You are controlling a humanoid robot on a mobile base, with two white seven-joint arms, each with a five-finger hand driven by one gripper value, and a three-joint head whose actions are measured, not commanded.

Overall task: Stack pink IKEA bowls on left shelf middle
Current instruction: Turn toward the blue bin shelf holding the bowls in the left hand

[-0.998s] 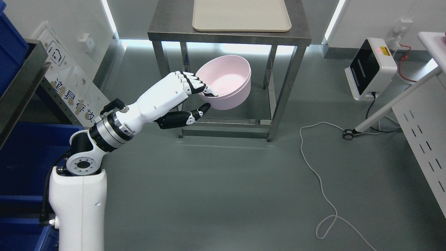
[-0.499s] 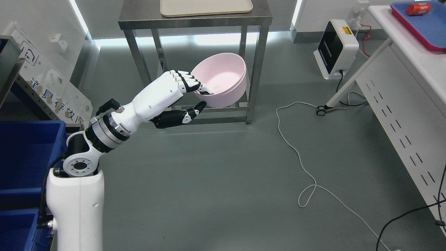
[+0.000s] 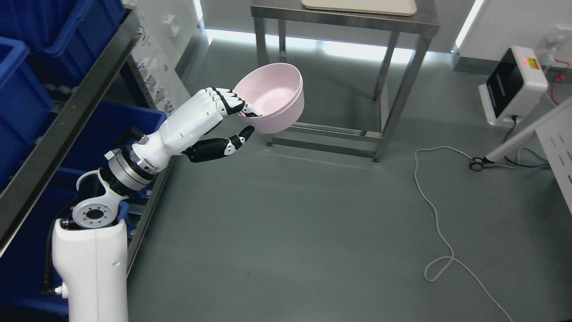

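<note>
My left hand (image 3: 243, 120) is shut on the near rim of the pink bowls (image 3: 275, 103), fingers inside and thumb under the outer wall. A double rim line shows that two bowls are nested together. They hang in the air, tilted toward me, above the grey floor. The left shelf (image 3: 67, 120), a metal rack with blue bins (image 3: 27, 85), runs along the left edge of the view, just left of my forearm. My right arm is out of view.
A steel table (image 3: 344, 20) with a beige tray (image 3: 357, 5) stands behind the bowls. A white cable (image 3: 435, 223) loops over the floor at right. A white device (image 3: 514, 85) and a table leg with caster (image 3: 477, 164) are at far right.
The whole view has swung: the blue-bin shelf has come in at left and the steel table has shifted. The hand keeps the same hold on the bowls.
</note>
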